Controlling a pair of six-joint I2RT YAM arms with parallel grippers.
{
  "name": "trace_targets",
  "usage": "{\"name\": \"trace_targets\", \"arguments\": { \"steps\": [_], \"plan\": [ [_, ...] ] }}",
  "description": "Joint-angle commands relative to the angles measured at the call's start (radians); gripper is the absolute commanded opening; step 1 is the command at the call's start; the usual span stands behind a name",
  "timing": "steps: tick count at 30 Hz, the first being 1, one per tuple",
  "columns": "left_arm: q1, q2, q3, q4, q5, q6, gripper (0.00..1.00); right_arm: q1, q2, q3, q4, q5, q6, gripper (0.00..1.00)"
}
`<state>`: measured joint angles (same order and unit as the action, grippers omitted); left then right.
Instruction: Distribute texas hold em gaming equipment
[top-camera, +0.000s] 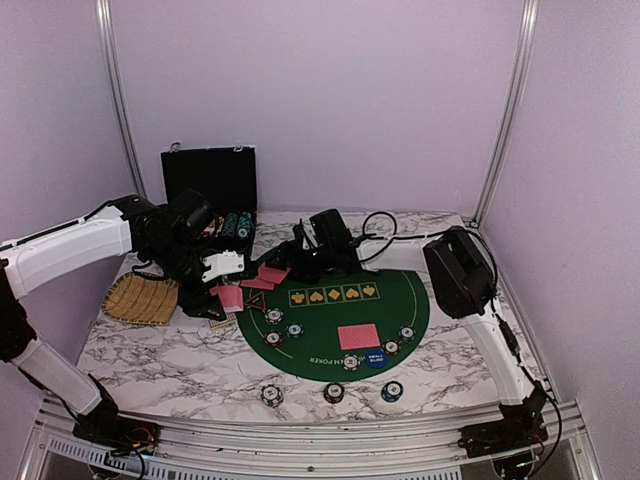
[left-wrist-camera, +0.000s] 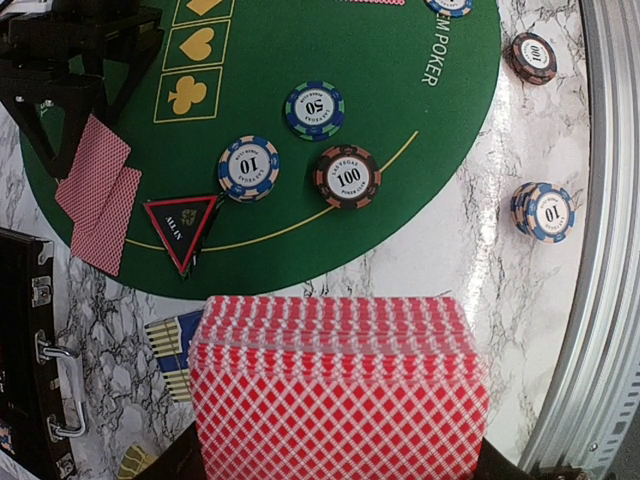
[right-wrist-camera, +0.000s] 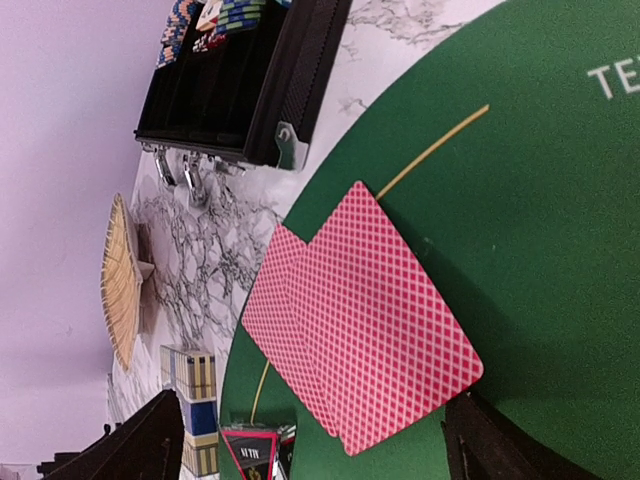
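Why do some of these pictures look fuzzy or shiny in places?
Left wrist view: the deck of red-backed cards sits so near the lens that its upper edge blurs, and glare whitens the marble table beside the green mat. Right wrist view: the two overlapping cards are sharp, though the scene appears turned sideways. Top view: light is even and soft.

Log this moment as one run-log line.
left gripper: shut on red-backed card deck | right gripper: open over two overlapping red-backed cards | cards lie on: green felt mat
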<state>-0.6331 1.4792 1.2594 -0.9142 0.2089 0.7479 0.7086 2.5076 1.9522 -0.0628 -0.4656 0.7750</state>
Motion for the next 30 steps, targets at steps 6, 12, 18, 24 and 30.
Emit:
{"name": "trace_targets", "arguments": {
  "steps": [6, 12, 18, 24, 30],
  "plan": [
    [0.001, -0.020, 0.011, -0.031, 0.005, 0.001, 0.16, -0.014, -0.118, -0.126, 0.107, -0.095, 0.031, 0.93],
    [0.001, -0.018, 0.020, -0.033, 0.007, -0.001, 0.16, -0.014, -0.181, -0.193, 0.148, -0.139, 0.039, 0.93],
    [0.001, -0.016, 0.020, -0.033, 0.004, 0.004, 0.16, -0.002, -0.333, -0.472, 0.398, -0.241, 0.153, 0.92],
    [0.002, -0.009, 0.028, -0.032, 0.008, 0.007, 0.16, 0.039, -0.437, -0.652, 0.598, -0.316, 0.273, 0.94],
    [0.001, -0.003, 0.031, -0.032, 0.013, 0.005, 0.16, 0.111, -0.438, -0.692, 0.706, -0.351, 0.355, 0.94]
  ]
}}
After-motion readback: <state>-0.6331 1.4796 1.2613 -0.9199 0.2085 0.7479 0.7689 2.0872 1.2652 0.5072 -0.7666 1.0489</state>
